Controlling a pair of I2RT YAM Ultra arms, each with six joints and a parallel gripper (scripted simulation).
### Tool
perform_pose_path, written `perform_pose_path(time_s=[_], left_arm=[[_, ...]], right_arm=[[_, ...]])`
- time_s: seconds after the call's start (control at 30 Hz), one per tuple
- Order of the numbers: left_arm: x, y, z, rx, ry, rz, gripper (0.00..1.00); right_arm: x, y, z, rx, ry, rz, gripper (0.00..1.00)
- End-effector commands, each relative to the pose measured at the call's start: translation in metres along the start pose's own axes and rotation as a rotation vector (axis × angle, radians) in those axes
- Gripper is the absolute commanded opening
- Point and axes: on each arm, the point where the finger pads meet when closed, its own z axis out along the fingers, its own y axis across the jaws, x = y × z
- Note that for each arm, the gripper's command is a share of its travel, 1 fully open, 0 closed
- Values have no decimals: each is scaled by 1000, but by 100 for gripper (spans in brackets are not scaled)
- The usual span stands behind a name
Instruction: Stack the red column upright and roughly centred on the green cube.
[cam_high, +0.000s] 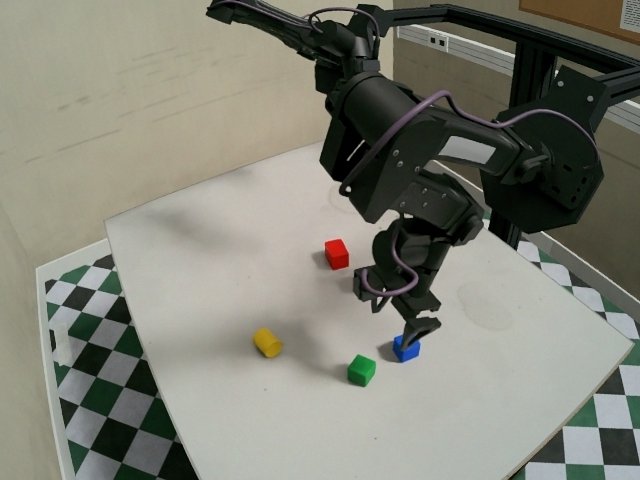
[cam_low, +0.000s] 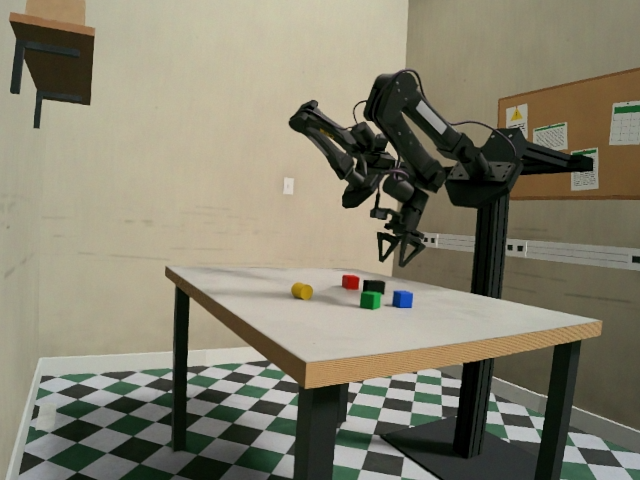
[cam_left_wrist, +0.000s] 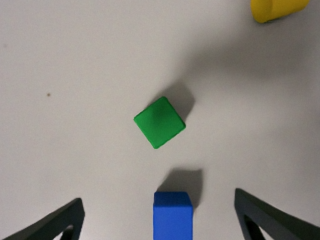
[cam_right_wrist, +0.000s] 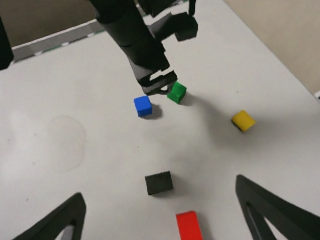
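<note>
The red column (cam_high: 337, 254) (cam_low: 350, 282) (cam_right_wrist: 189, 226) lies on its side on the table, partly cut off at the bottom of the right wrist view. The green cube (cam_high: 361, 370) (cam_low: 370, 300) (cam_left_wrist: 159, 122) (cam_right_wrist: 177, 93) sits on the table with nothing on it. My left gripper (cam_low: 392, 262) (cam_left_wrist: 158, 201) is open and empty above the table, near the blue block and the green cube. My right gripper (cam_right_wrist: 159, 190) is open and empty, above the black block and red column; the left arm mostly hides it in the top and exterior views.
A blue block (cam_high: 408, 353) (cam_low: 402, 299) (cam_left_wrist: 173, 217) (cam_right_wrist: 143, 106) stands close to the green cube. A black block (cam_low: 373, 286) (cam_right_wrist: 159, 183) lies near the red column. A yellow cylinder (cam_high: 267, 342) (cam_low: 301, 290) (cam_left_wrist: 277, 7) (cam_right_wrist: 243, 121) lies apart, on its side.
</note>
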Motion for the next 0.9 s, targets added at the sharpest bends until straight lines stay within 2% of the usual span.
perform_pose_path(time_s=[0.0,0.03,0.33,0.37,0.43,0.5,0.53,0.63,0.87], left_arm=[[0,0,0,-2,9,-8,100],[0,0,0,-2,9,-8,100],[0,0,0,-2,9,-8,100],[-4,-5,1,15,4,-1,89],[-4,-5,1,15,4,-1,89],[7,-15,2,69,39,55,66],[11,-23,3,108,57,89,64],[29,-59,7,270,109,214,64],[47,-116,8,519,131,418,64]], right_arm=[[-19,-4,-5,2,-38,21,100],[-11,-1,-4,-5,-23,6,100],[-11,-1,-4,-5,-23,6,100],[-11,-1,-4,-5,-23,6,100],[-11,-1,-4,-5,-23,6,100],[-11,-1,-4,-5,-23,6,100],[-11,-1,-4,-5,-23,6,100],[-11,-1,-4,-5,-23,6,100],[-11,-1,-4,-5,-23,6,100]])
